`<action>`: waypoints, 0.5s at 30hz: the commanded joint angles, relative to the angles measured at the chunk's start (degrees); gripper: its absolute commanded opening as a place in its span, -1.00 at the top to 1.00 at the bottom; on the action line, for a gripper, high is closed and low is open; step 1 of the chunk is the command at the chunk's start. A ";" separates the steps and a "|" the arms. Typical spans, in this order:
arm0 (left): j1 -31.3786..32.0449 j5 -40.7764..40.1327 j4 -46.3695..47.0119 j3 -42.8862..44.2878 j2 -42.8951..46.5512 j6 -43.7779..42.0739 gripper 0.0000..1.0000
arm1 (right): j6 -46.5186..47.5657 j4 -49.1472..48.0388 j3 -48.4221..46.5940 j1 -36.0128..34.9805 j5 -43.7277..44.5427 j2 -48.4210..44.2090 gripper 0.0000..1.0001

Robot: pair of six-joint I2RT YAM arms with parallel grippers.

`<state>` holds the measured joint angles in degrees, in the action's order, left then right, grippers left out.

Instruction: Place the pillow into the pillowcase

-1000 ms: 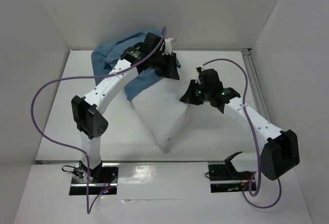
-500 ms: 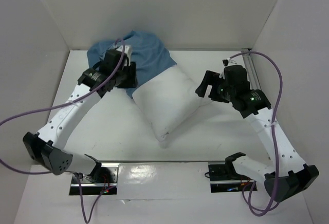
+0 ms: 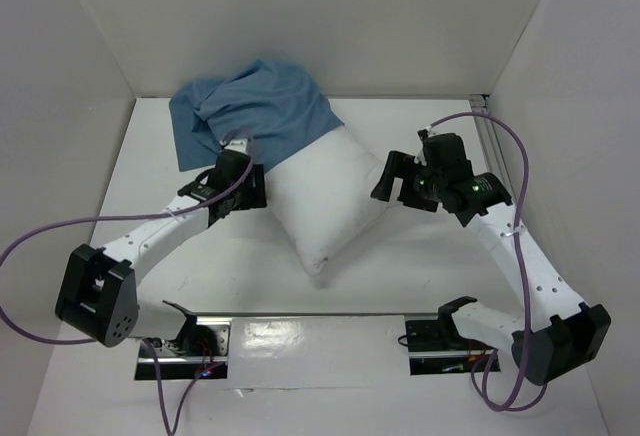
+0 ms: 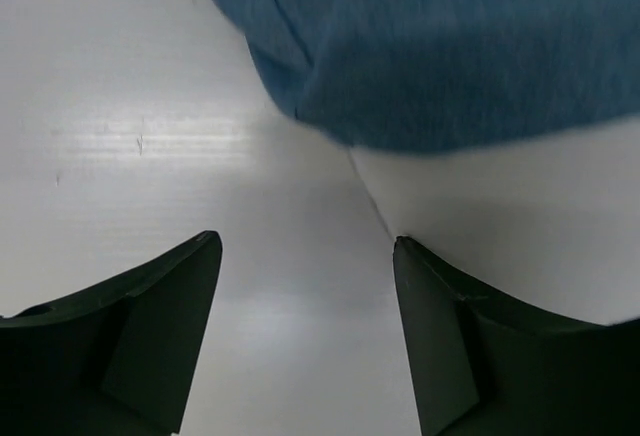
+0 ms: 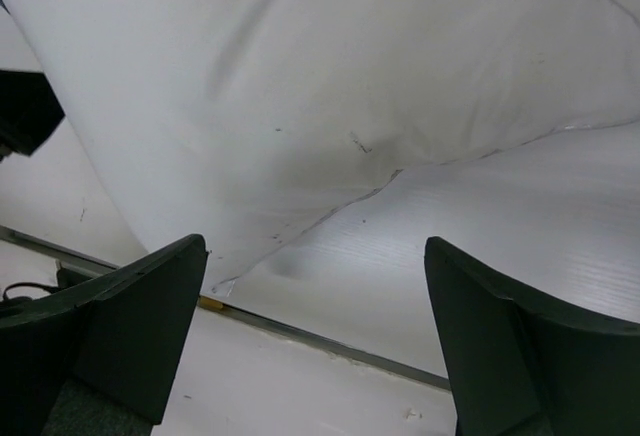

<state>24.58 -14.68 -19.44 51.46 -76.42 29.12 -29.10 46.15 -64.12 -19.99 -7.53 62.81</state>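
Start from the pillow (image 3: 325,201). Its near corner points toward the arm bases and lies bare on the table (image 3: 200,256), with no cloth on it. At the pillow's left flank your left gripper (image 3: 250,188) stands with jaws spread wide and nothing between them. At its right flank the right gripper (image 3: 392,181) is equally wide and empty. Over the pillow's far-left end sits the pillowcase (image 3: 262,106), bunched toward the back wall and covering perhaps the far third.

The step in hand looks like taking hold of the case's hem to draw it toward the pillow's near corner. Pinch cloth only, at the blue edge just ahead of the left fingers (image 4: 150,336) (catching pillow along with it would drag both together). Let the right arm brace the pillow's right side.

The left wrist view shows the hem's rolled lip lying on the pillow's white face, which the overhead view merges into one outline. The right wrist view gives only pillow and table, no blue. Only the overhead view shows how much is uncovered.
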 commanded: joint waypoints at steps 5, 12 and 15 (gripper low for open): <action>-4.01 1.41 12.14 5.75 -8.21 1.55 -0.49 | -0.34 -1.15 0.22 0.21 -1.79 0.39 -0.93; -5.77 -1.41 11.62 9.62 -11.91 0.23 -0.27 | -1.39 -0.54 0.84 0.21 -1.26 0.39 -0.96; -6.99 -1.41 11.62 9.62 -11.91 0.23 -0.14 | -1.40 -0.54 0.84 0.21 -1.26 0.39 -0.96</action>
<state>18.92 -14.35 -11.22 58.92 -88.14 29.98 -29.98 46.17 -63.64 -19.99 -8.73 63.22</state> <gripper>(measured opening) 0.577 0.976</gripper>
